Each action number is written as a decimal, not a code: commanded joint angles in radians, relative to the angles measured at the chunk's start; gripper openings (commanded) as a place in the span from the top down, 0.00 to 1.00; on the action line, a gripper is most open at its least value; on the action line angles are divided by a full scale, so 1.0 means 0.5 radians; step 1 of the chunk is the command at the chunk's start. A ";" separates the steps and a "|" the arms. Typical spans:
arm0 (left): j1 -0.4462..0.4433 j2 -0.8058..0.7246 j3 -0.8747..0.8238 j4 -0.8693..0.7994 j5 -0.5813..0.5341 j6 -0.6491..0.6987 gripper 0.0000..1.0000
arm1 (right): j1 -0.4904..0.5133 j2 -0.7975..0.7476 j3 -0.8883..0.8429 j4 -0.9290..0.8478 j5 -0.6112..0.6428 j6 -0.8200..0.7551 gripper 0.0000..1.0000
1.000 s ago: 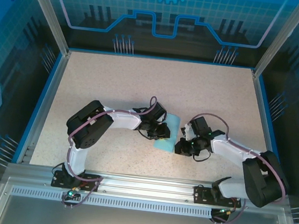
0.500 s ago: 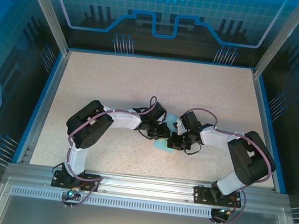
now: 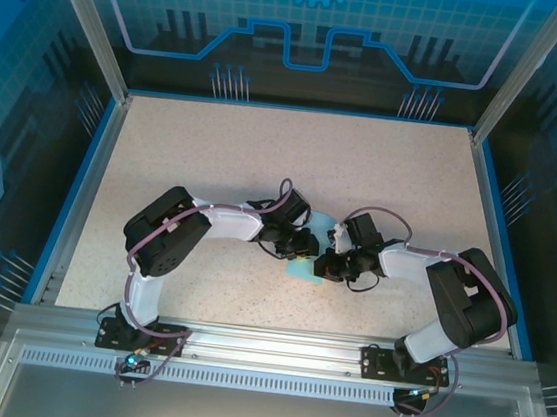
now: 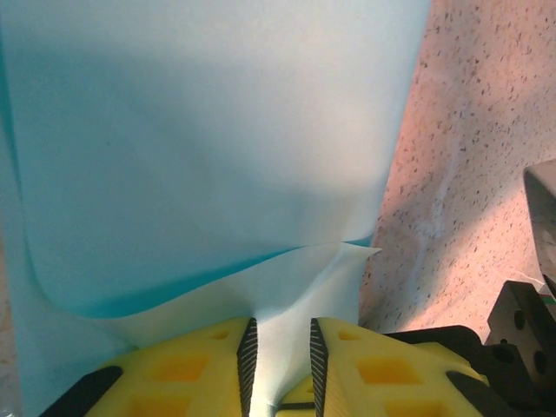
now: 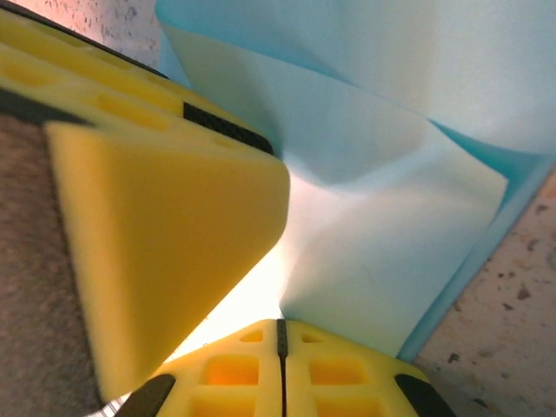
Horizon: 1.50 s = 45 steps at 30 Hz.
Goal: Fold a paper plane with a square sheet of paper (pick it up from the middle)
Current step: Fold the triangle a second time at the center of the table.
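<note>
Yellow foam, left: the fingers (image 4: pixel 174 378) of my left end effector (image 4: pixel 278 356) stand a narrow slit apart, and a pale flap of the sheet of paper (image 4: pixel 200 130) runs down between them. I judge it not clamped on that flap.
Yellow foam, right: my right end effector (image 5: pixel 280 352) has its fingers pressed together to a thin seam. An edge of the sheet comes down into that seam, so I take it as pinching the paper.
Sheet: light blue, between my two end effectors near the middle of the tabletop (image 3: pixel 215 151). It is bowed, with one layer turned over another along a soft curve, not a pressed crease. I cannot tell whether any edge rests on the tabletop.
Done: the sheet is gripped and a first fold looks begun.
Left: no pointed nose, centre crease or wings show, so nearly all the folding is ahead, and this fold needs flattening.
Around: speckled beige tabletop beside the sheet, with a blue rim (image 3: pixel 300 109) at its far edge.
In the way: a big yellow wedge (image 5: pixel 165 217), which I take for a left finger, sits just beside my right fingers. The dark wrist housing (image 4: pixel 521 321) of the right arm is near my left fingers. With the two end effectors so close, any move risks a bump or a tear.
</note>
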 commanded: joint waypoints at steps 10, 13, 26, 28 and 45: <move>0.058 -0.098 -0.108 0.301 0.134 -0.187 0.70 | -0.022 0.028 -0.080 -0.200 0.154 0.029 0.98; 0.060 -0.037 -0.142 0.400 0.181 -0.244 0.70 | -0.022 0.028 -0.080 -0.203 0.169 0.029 0.98; 0.136 0.046 -0.244 0.432 -0.072 -0.065 0.70 | -0.025 0.023 -0.102 -0.245 0.215 0.020 0.98; 0.170 0.040 -0.272 0.486 -0.060 -0.056 0.70 | -0.026 0.013 -0.110 -0.251 0.222 0.022 0.99; 0.337 0.043 -0.210 0.443 -0.051 0.131 0.68 | -0.026 0.010 -0.124 -0.244 0.216 0.023 0.99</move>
